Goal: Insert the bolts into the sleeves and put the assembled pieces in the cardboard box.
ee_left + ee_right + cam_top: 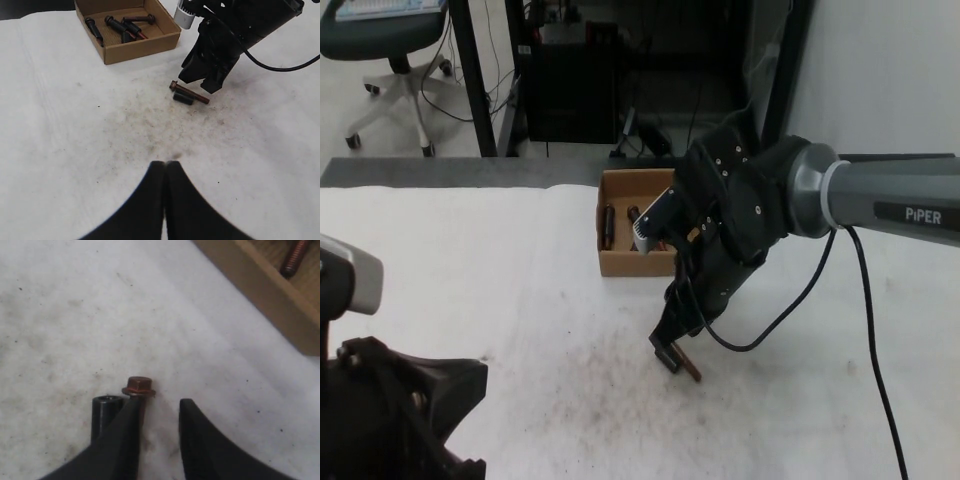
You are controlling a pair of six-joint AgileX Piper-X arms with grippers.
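A rusty brown bolt (190, 93) lies on the white cloth with a short black sleeve (183, 98) right beside it, apart from it. My right gripper (157, 407) hangs just over them, open, with nothing between its fingers; one finger (125, 435) covers the bolt's shank, leaving the bolt head (138, 386) and the sleeve's mouth (106, 402) showing. The high view has the right gripper (670, 352) pointing down at the bolt (690, 372), in front of the cardboard box (635, 262). My left gripper (165, 166) is shut and empty, well back from the parts.
The cardboard box (142, 44) holds several dark assembled pieces (125, 27). The cloth is stained around the parts. The right arm's cable (860, 290) loops above the bench. Beyond the bench's far edge stand an office chair (390, 60) and dark equipment.
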